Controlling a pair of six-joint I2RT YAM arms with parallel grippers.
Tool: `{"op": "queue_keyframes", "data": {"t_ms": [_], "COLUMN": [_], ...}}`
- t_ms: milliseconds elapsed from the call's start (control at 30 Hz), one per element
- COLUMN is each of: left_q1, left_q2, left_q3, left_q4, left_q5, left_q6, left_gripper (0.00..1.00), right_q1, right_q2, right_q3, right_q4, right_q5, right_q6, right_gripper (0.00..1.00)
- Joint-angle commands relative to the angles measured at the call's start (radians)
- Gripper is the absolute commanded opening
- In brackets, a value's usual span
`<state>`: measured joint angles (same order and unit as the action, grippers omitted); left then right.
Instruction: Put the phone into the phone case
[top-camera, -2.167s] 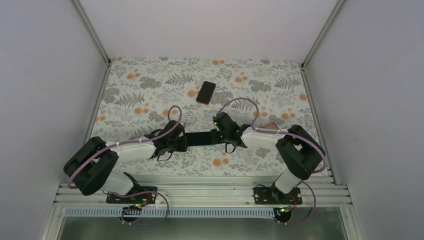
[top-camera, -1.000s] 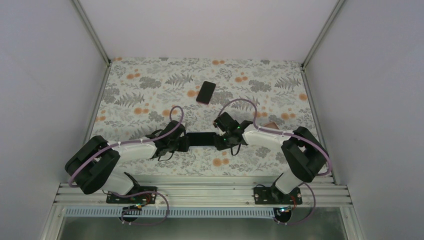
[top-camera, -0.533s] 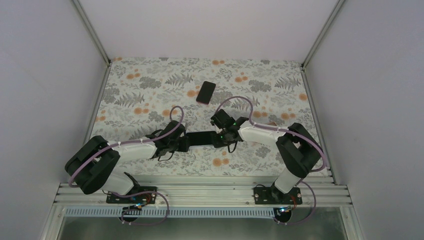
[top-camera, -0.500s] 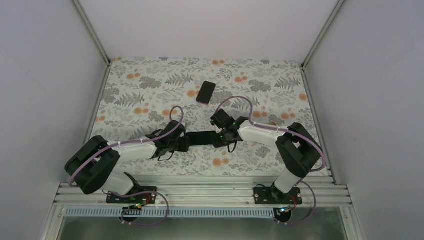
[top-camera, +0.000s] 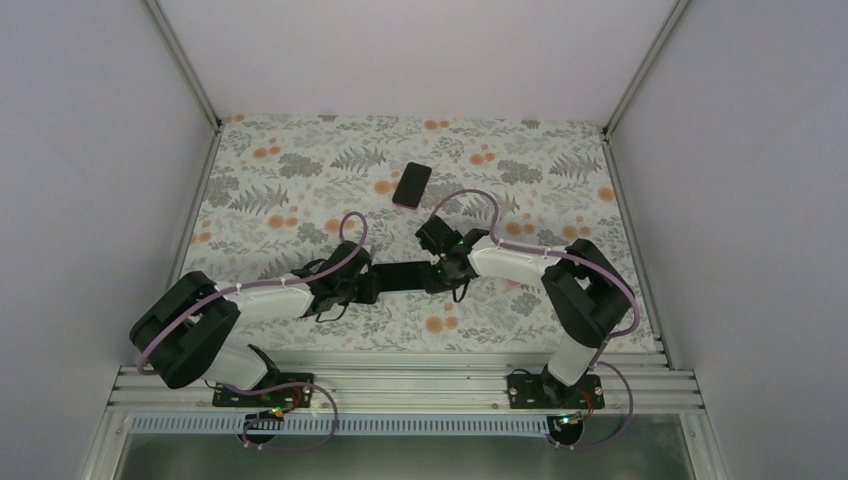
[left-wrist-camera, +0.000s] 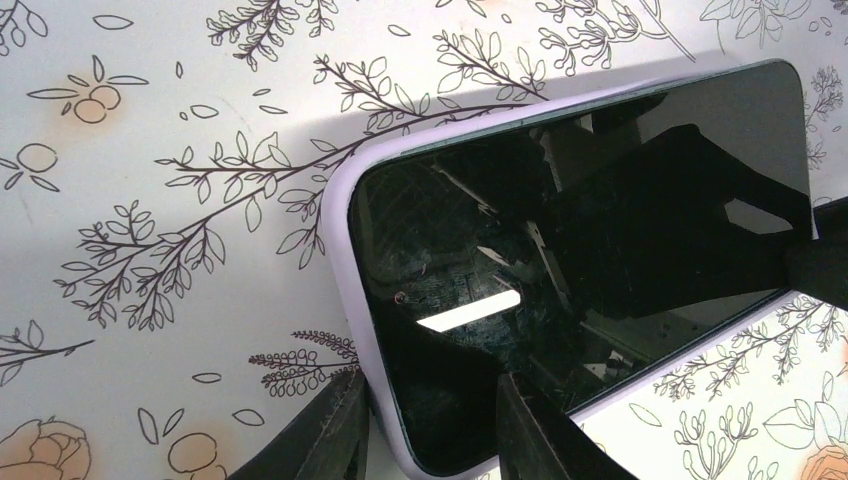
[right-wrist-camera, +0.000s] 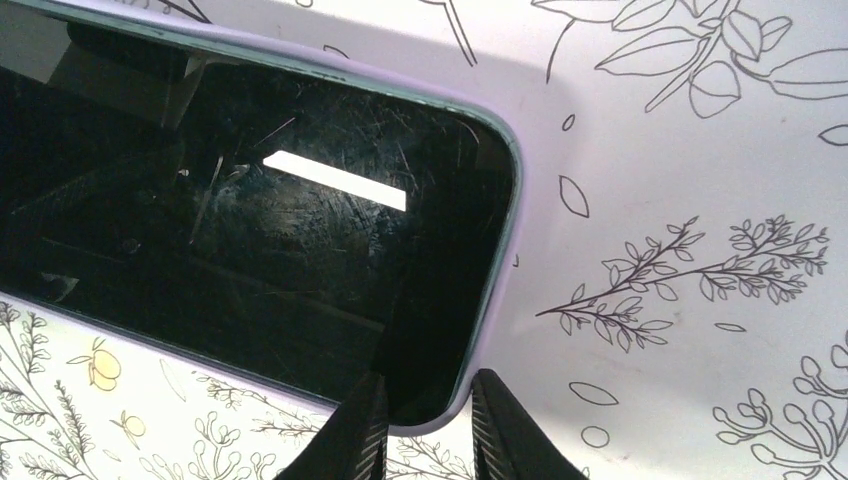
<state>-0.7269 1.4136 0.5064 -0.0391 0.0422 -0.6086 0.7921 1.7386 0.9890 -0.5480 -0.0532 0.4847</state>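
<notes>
The phone (left-wrist-camera: 580, 270) lies flat mid-table inside the lilac phone case (left-wrist-camera: 338, 250). The left gripper (left-wrist-camera: 430, 425) and right gripper (right-wrist-camera: 428, 420) straddle opposite end corners with fingers narrowly parted; clamping cannot be told. Both side walls (top-camera: 120, 150) stand well apart, and a second dark handset (top-camera: 412, 185) lies farther back

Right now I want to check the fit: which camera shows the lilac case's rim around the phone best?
Left wrist: the lilac case rim shows along one end and both long edges of the phone. Right wrist shows only one end; top external shows just a small dark bar.
</notes>
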Motion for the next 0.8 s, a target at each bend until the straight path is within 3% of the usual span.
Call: {"op": "queue_keyframes", "data": {"t_ms": [0, 233, 367, 633, 767], "left_q1": [-0.01, -0.009, -0.01, -0.019, -0.042], "left_q2": [0.002, -0.059, -0.116, -0.255, -0.248], "left_q3": [-0.027, -0.027, -0.029, -0.075, -0.082], "left_q4": [-0.05, -0.089, -0.107, -0.065, -0.03], "left_q5": [0.023, -0.012, -0.016, 0.071, 0.129], "left_q6": [0.002, -0.018, -0.044, -0.13, -0.15], "left_gripper": [0.34, 0.39, 0.43, 0.58, 0.63], "right_q1": [0.004, -0.018, -0.055, -0.131, -0.148], "right_q2": [0.114, -0.064, -0.135, -0.018, 0.061], "right_q3": [-0.061, -0.018, 0.038, 0.158, 0.21], "right_q4": [-0.037, 0.02, 0.022, 0.041, 0.046], "right_q5": [0.111, -0.072, -0.147, -0.274, -0.326], "right_q6": [0.003, -0.111, -0.197, -0.354, -0.393], "right_gripper": [0.21, 0.33, 0.47, 0.68, 0.71]}}
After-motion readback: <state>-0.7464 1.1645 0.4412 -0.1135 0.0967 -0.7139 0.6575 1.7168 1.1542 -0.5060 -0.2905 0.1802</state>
